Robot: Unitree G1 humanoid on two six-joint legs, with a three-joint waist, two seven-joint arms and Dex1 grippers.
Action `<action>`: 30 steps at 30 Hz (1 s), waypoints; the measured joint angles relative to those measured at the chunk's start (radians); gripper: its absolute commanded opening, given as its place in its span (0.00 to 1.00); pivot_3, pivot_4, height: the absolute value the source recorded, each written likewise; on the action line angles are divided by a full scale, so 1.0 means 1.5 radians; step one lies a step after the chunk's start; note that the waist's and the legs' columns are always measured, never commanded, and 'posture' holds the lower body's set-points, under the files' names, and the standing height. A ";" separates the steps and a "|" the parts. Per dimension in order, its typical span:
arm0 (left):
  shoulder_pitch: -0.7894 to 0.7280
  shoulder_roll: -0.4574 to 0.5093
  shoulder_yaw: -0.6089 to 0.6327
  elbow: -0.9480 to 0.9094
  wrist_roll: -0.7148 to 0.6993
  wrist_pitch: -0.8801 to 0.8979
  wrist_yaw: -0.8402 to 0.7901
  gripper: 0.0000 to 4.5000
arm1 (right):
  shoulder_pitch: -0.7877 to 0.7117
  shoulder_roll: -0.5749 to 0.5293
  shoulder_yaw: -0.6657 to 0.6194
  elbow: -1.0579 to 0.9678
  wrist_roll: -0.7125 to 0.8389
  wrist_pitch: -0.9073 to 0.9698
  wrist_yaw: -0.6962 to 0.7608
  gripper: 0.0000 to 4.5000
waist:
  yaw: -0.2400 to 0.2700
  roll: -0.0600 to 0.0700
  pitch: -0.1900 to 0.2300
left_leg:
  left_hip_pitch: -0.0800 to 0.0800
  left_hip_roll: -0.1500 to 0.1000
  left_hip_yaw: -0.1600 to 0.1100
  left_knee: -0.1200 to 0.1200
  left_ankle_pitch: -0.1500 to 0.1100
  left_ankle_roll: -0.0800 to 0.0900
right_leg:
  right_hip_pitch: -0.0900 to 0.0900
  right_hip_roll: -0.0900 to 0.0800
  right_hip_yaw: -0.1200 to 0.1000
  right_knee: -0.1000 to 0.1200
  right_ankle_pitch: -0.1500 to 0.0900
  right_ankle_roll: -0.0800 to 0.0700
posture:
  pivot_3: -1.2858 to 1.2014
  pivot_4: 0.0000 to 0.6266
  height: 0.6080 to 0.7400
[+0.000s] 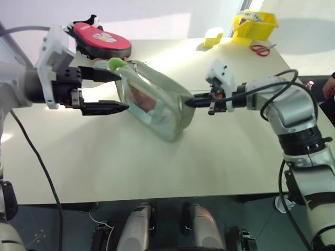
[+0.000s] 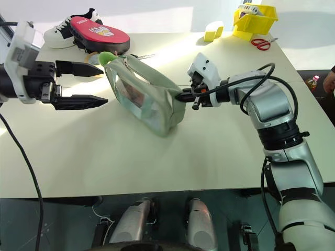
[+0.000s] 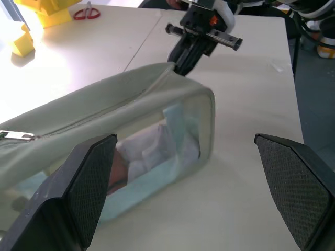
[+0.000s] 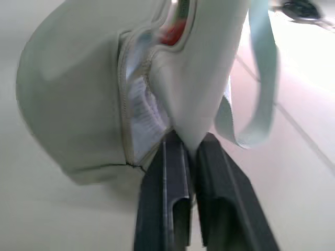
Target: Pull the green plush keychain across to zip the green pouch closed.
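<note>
Cream tabletop (image 1: 157, 167) runs wide under both arms, its near edge cut off by dark floor. Boxy pale sage-green fabric pouch with clear plastic side windows (image 1: 154, 102) lies mid-table, angled, between the two grippers; reddish and white contents show through the window but can't be made out. Red-and-black oval pad (image 2: 99, 35) sits at the far left, partly covering a white-and-black sneaker (image 2: 58, 32) behind it. Yellow plastic bin (image 2: 255, 22) at the far right corner, red-handled scissors (image 2: 260, 43) beside it, small yellow block (image 2: 213, 31) nearby.

Left gripper (image 1: 102, 91) hovers at the pouch's left end, black fingers spread wide, one above and one below that end, not visibly touching. Right gripper (image 2: 184, 95) has its fingers pressed together, pinching the fabric at the pouch's right end; in the wrist view a pale strap loop hangs just beside the pinch.

Small lime-green fuzzy plush keychain (image 1: 115, 64) sits at the pouch's top left corner, by the upper left finger; its link to the zipper pull is hard to see.
</note>
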State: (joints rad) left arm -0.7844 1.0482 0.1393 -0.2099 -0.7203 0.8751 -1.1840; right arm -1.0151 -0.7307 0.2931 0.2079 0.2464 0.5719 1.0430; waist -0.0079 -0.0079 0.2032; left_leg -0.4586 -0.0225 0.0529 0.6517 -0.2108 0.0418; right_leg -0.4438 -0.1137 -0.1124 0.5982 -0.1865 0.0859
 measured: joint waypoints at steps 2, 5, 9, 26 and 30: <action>-0.004 -0.005 -0.004 0.010 0.007 -0.010 0.004 1.00 | -0.037 -0.013 0.014 0.087 -0.066 -0.104 0.005 0.01 | 0.000 0.000 0.000 | 0.000 0.000 0.000 0.000 0.000 0.000 | 0.000 0.000 0.000 0.000 0.000 0.000 | 0.52 0.24 1.00; -0.006 -0.009 -0.009 0.022 0.013 -0.021 0.003 1.00 | -0.072 -0.010 0.012 0.173 -0.105 -0.174 0.023 0.01 | -0.003 0.000 0.000 | 0.000 0.000 0.000 -0.001 0.001 -0.001 | 0.000 0.000 0.000 0.000 0.000 0.000 | 0.52 0.24 1.00; -0.022 -0.036 -0.030 0.037 0.027 -0.038 0.010 1.00 | -0.078 0.023 0.010 0.256 -0.129 -0.218 0.038 0.08 | -0.004 0.000 0.000 | 0.001 0.000 0.001 -0.001 0.002 -0.003 | 0.000 0.001 0.000 0.001 0.000 0.000 | 0.52 0.24 1.00; -0.001 -0.033 0.004 0.050 0.036 -0.037 0.055 1.00 | -0.206 0.032 -0.077 0.194 -0.120 -0.103 0.092 0.68 | -0.008 0.000 0.000 | 0.009 0.001 0.003 -0.002 0.001 -0.002 | 0.001 0.001 0.005 0.009 -0.001 -0.001 | 0.52 0.24 1.00; -0.002 -0.033 0.010 0.050 0.035 -0.037 0.070 1.00 | -0.147 0.128 -0.051 0.109 -0.106 -0.056 0.054 0.68 | -0.004 0.000 0.000 | 0.010 0.001 0.003 -0.001 0.002 -0.003 | 0.002 0.001 0.004 0.011 -0.001 -0.001 | 0.52 0.24 1.00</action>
State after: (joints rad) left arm -0.7873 0.9984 0.1540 -0.1347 -0.6679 0.8203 -1.0784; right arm -1.2356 -0.5383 0.2172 0.3706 0.0881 0.4877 1.1242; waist -0.0132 -0.0074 0.2035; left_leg -0.4438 -0.0203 0.0575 0.6500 -0.2080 0.0373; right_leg -0.4411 -0.1128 -0.1056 0.6141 -0.1874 0.0842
